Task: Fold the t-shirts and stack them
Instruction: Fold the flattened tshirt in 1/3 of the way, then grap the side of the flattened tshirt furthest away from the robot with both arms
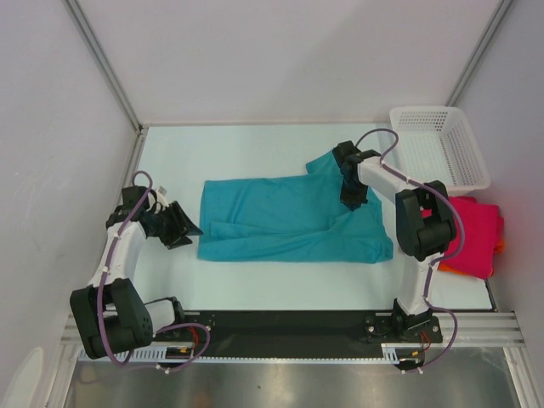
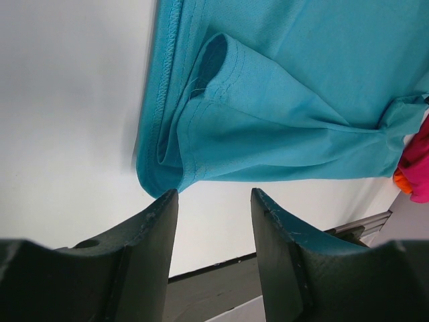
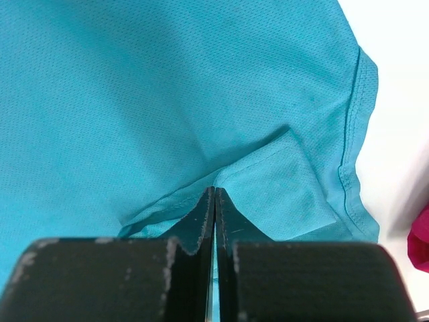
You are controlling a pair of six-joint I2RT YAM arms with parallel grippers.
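While teal shirt lies crosswise, right jaws pinch it

Where the left gripper (image 1: pixel 183 228) hovers just off the shirt's left end, its fingers stand apart and hold nothing. Teal t-shirt (image 1: pixel 289 221) sits mid-table (image 1: pixel 187 153), long axis left to right, stitched edge toward the left arm, one sleeve jutting to the far side. Right gripper (image 1: pixel 353 200) is closed on a teal fold beside that sleeve. Crimson-pink t-shirt (image 1: pixel 476 234) lies at far right over an orange edge (image 1: pixel 499 246), near the basket (image 1: pixel 438 144).

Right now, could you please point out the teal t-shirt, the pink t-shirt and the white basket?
teal t-shirt (image 1: pixel 280 225): top external view, middle of its spread body.
pink t-shirt (image 1: pixel 478 238): top external view, middle of the visible cloth.
white basket (image 1: pixel 470 153): top external view, its right mesh wall.
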